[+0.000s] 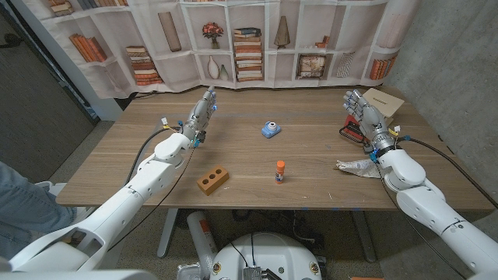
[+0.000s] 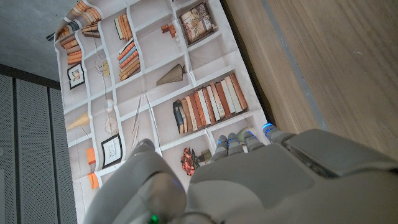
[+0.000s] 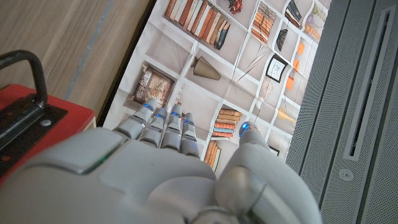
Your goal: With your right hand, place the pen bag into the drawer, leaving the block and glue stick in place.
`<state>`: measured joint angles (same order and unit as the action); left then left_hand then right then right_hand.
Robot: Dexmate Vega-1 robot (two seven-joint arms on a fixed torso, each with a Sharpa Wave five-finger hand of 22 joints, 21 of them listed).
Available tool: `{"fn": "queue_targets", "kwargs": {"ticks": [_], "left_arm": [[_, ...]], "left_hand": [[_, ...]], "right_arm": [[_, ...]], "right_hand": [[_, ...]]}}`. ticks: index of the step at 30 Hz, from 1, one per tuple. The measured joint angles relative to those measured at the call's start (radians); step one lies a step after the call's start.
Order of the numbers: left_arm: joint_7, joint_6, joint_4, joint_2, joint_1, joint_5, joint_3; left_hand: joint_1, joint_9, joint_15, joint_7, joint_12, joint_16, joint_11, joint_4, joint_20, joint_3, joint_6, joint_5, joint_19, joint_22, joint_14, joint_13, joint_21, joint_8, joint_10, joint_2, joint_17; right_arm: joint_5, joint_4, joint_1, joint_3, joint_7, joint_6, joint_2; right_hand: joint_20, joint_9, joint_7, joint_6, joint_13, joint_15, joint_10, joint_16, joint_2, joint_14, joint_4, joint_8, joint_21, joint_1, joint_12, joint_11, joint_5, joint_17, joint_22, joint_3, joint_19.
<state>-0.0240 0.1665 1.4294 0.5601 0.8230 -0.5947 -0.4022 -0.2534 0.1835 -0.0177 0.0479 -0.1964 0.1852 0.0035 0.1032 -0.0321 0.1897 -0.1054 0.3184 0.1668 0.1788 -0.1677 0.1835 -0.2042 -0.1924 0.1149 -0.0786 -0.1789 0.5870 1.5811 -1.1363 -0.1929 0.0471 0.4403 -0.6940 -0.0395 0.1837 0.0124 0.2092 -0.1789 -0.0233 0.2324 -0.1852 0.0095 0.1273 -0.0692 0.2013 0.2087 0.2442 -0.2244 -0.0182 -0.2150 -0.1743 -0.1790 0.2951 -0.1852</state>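
Observation:
A pale, crumpled pen bag (image 1: 355, 165) lies flat near the table's right front, just beside my right forearm. A red drawer box (image 1: 352, 131) with a black handle (image 3: 18, 62) sits behind it, under my right hand (image 1: 359, 107). That hand is raised with its fingers stretched out and holds nothing; the right wrist view shows it (image 3: 143, 174) over the drawer box's red top (image 3: 65, 121). An orange-capped glue stick (image 1: 280, 173) stands at front centre. A brown block (image 1: 212, 180) with holes lies to its left. My left hand (image 1: 202, 109) is raised, fingers straight, empty.
A small blue object (image 1: 270, 129) sits mid-table. A cardboard box (image 1: 383, 99) stands at the back right behind the drawer. A bookshelf-print curtain (image 1: 249, 39) hangs behind the table. A person's trouser leg shows at the left edge.

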Motion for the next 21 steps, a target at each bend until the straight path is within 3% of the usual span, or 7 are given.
{"fn": "queue_targets", "kwargs": {"ticks": [21], "left_arm": [[-0.011, -0.014, 0.018, 0.003, 0.004, 0.004, -0.004]], "left_hand": [[-0.005, 0.000, 0.000, 0.000, -0.004, 0.000, 0.000, -0.002, 0.000, -0.002, 0.000, 0.000, 0.000, 0.000, 0.000, 0.000, 0.000, 0.000, 0.000, 0.005, 0.000]], "right_arm": [[-0.008, 0.017, -0.045, 0.031, 0.005, 0.024, -0.011]], "right_hand": [[0.004, 0.000, -0.002, 0.012, 0.000, 0.000, 0.013, 0.000, 0.004, 0.011, -0.003, 0.000, 0.000, 0.004, 0.000, 0.005, 0.000, 0.000, 0.000, -0.003, -0.011]]}}
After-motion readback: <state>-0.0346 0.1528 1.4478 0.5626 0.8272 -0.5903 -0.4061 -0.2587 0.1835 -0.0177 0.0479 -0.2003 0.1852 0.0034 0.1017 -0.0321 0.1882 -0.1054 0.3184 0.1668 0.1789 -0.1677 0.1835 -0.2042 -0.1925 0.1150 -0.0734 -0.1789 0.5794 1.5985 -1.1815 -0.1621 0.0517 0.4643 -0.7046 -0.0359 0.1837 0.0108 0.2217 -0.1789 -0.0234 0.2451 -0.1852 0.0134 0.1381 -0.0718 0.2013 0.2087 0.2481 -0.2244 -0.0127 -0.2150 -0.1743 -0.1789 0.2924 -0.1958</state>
